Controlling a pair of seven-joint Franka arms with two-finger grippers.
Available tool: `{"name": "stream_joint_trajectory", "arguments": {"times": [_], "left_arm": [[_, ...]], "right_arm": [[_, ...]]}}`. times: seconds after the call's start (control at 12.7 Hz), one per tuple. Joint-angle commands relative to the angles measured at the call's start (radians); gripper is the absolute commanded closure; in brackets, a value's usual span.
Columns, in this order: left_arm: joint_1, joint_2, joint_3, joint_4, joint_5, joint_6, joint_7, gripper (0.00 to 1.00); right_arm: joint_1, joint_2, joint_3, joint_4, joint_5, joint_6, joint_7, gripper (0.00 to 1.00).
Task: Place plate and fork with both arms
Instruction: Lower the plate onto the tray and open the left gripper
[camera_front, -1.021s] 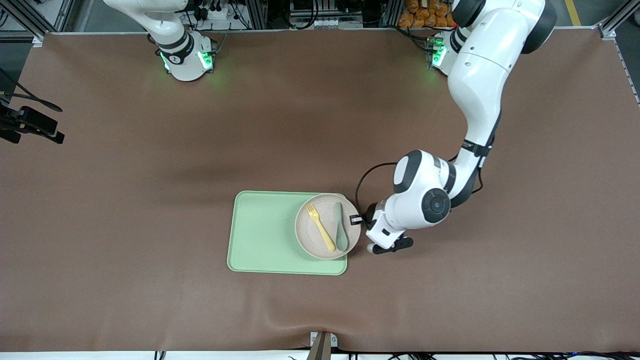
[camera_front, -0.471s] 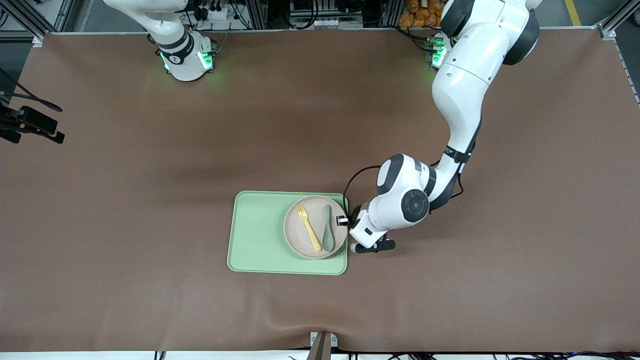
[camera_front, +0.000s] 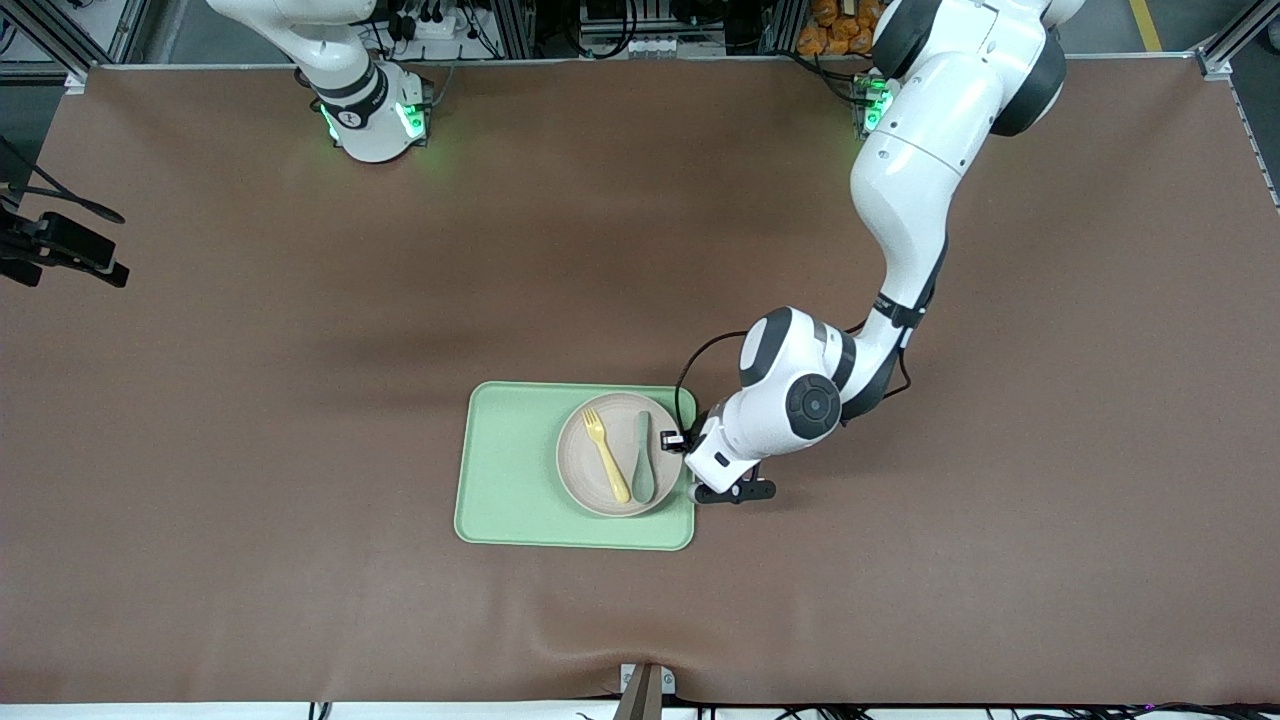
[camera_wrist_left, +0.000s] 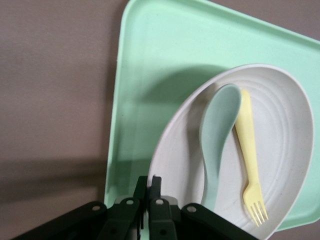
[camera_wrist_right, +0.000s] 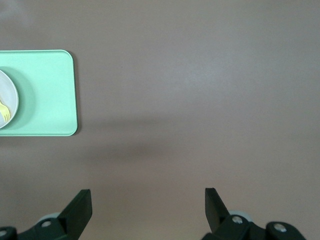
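The pale beige-pink plate (camera_front: 602, 492) is over the light green tray (camera_front: 510, 470), at the tray's end toward the left arm. The yellow fork (camera_front: 606, 456) lies in the plate beside a grey-green spoon (camera_front: 643, 458). My left gripper (camera_front: 681, 441) is shut on the plate's rim at the side toward the left arm. The left wrist view shows its fingers (camera_wrist_left: 141, 186) pinching the rim, with the plate (camera_wrist_left: 285, 130), fork (camera_wrist_left: 247, 150) and spoon (camera_wrist_left: 217, 130) past them. My right gripper (camera_wrist_right: 148, 205) is open and empty, high over bare table; its arm waits.
The tray (camera_wrist_left: 165, 55) lies on the brown table mat nearer to the front camera than the middle. The right wrist view shows the tray (camera_wrist_right: 47, 90) some way off. My black right gripper hangs over the right arm's end of the table.
My left gripper has moved toward the right arm's end with the plate in it, bringing the plate, fork and spoon fully over the tray. The right arm has not moved.
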Motion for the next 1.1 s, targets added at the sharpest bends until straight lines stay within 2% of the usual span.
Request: {"name": "stream_joint_trajectory", "arguments": {"times": [0.0, 0.39, 0.47, 0.55, 0.79, 1.02], "left_arm": [[-0.009, 0.038, 0.005, 0.044, 0.013, 0.029, 0.017, 1.00], [-0.009, 0.052, 0.005, 0.045, 0.013, 0.061, 0.017, 1.00], [-0.009, 0.045, 0.006, 0.044, 0.013, 0.061, 0.017, 0.71], [-0.009, 0.039, 0.009, 0.041, 0.013, 0.057, 0.016, 0.01], [-0.009, 0.003, 0.012, 0.032, 0.024, 0.010, 0.008, 0.00], [0.015, -0.114, 0.015, -0.003, 0.076, -0.114, -0.001, 0.00]], "right_arm": [[-0.023, -0.004, 0.013, 0.003, 0.016, -0.009, -0.017, 0.00], [-0.023, -0.004, 0.013, 0.003, 0.016, -0.014, -0.017, 0.00], [-0.025, -0.004, 0.013, 0.003, 0.016, -0.014, -0.017, 0.00], [-0.028, -0.004, 0.013, 0.003, 0.016, -0.014, -0.017, 0.00], [-0.028, -0.004, 0.013, 0.003, 0.016, -0.014, -0.017, 0.00], [-0.028, -0.004, 0.013, 0.003, 0.016, -0.014, -0.017, 0.00]]}}
